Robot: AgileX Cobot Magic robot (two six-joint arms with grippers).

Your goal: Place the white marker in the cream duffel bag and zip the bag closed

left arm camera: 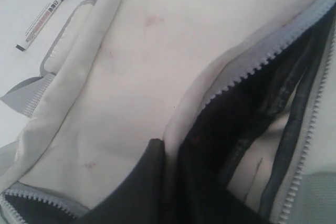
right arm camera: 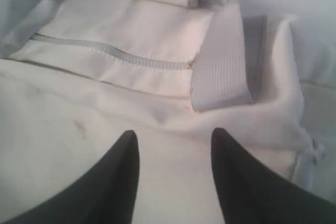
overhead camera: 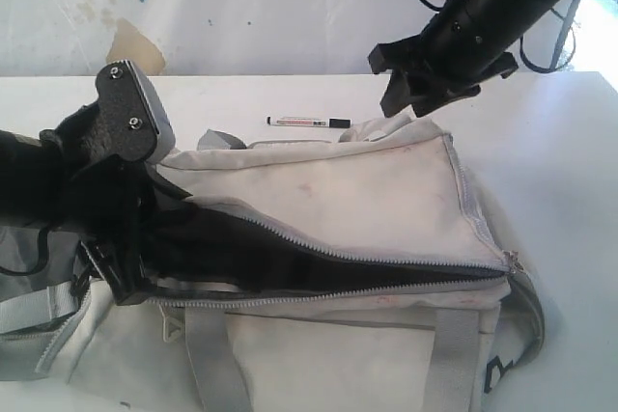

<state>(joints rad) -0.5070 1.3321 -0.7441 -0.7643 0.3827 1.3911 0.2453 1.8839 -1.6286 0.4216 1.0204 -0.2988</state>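
The cream duffel bag (overhead camera: pixel 367 190) lies across the table with its top zipper (overhead camera: pixel 386 262) undone and dark lining (left arm camera: pixel 220 145) showing. My left gripper (overhead camera: pixel 124 282) is shut on the cream fabric edge of the opening at the bag's left end, the fabric pinched between its dark fingers (left arm camera: pixel 149 182). The white marker (overhead camera: pixel 309 123) with its black cap lies flat on the table just behind the bag, and also appears in the left wrist view as the marker (left arm camera: pixel 44 17). My right gripper (overhead camera: pixel 391 84) hovers open over the bag's back right corner, nothing between its fingertips (right arm camera: pixel 128 166).
The white table (overhead camera: pixel 560 161) extends to the right of the bag. Grey webbing straps (overhead camera: pixel 208 354) hang over the bag's front side, and one strap (right arm camera: pixel 218 72) lies near a side-pocket zipper. A stained white wall (overhead camera: pixel 241 7) stands behind the table.
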